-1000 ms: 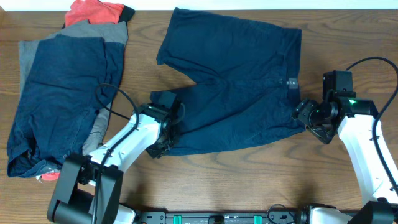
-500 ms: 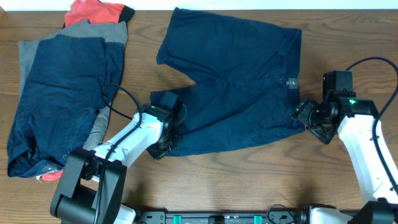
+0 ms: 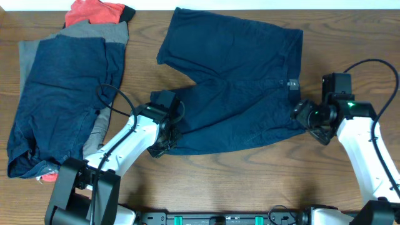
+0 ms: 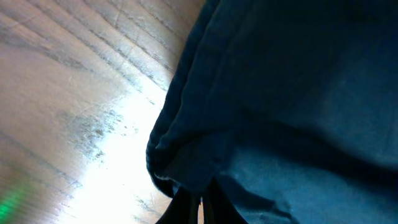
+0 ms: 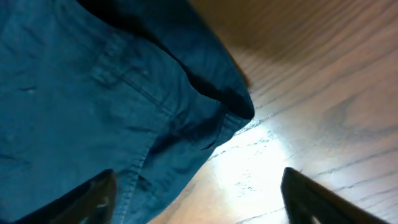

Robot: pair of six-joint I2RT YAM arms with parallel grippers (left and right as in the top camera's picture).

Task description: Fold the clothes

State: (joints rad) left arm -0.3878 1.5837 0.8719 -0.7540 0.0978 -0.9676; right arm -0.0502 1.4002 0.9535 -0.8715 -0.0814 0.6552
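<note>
Navy shorts [image 3: 234, 87] lie spread flat, slightly rumpled

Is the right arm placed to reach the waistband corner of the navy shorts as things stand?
Probably yes: the right end effector is open beside the waistband corner of the shorts, and nothing lies between them.
</note>
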